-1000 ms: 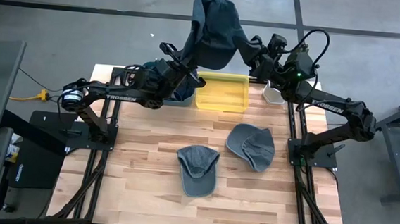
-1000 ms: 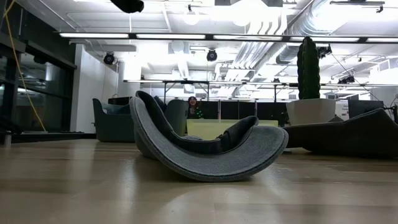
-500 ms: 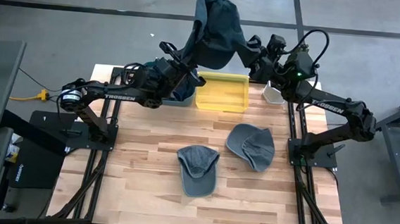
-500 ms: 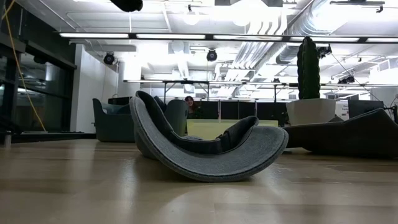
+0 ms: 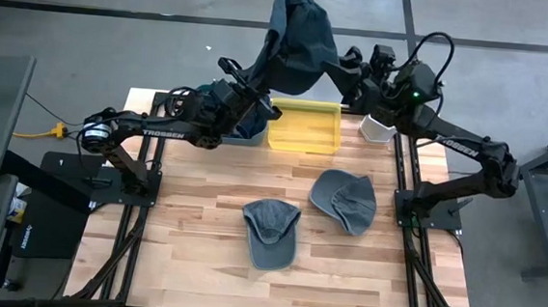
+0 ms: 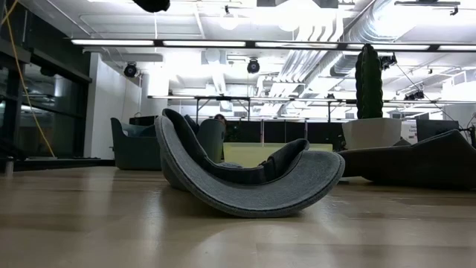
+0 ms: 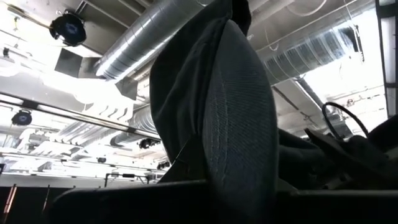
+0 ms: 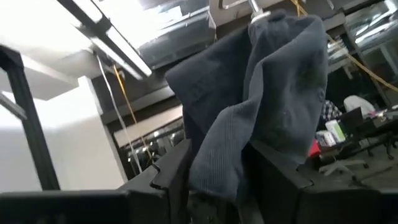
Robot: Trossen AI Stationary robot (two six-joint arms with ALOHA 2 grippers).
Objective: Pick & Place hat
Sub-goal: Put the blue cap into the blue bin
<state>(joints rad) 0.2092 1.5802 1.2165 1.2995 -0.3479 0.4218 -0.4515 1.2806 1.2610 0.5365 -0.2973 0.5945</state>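
Dark hat [image 5: 296, 41] hangs raised above the far edge of the tabletop [image 5: 202, 216], over the yellow bin [image 5: 305, 127]. Left gripper [image 5: 263, 78] is pinched on its lower edge. Right gripper [image 5: 349, 70], fingers parted, straddles the hat's other side. Two grey hats [image 5: 271, 233] [image 5: 344, 199] lie below.

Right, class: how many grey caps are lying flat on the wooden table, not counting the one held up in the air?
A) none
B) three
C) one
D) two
D: the high view shows two caps on the wooden table, while a third, darker cap is held aloft above the yellow tray.
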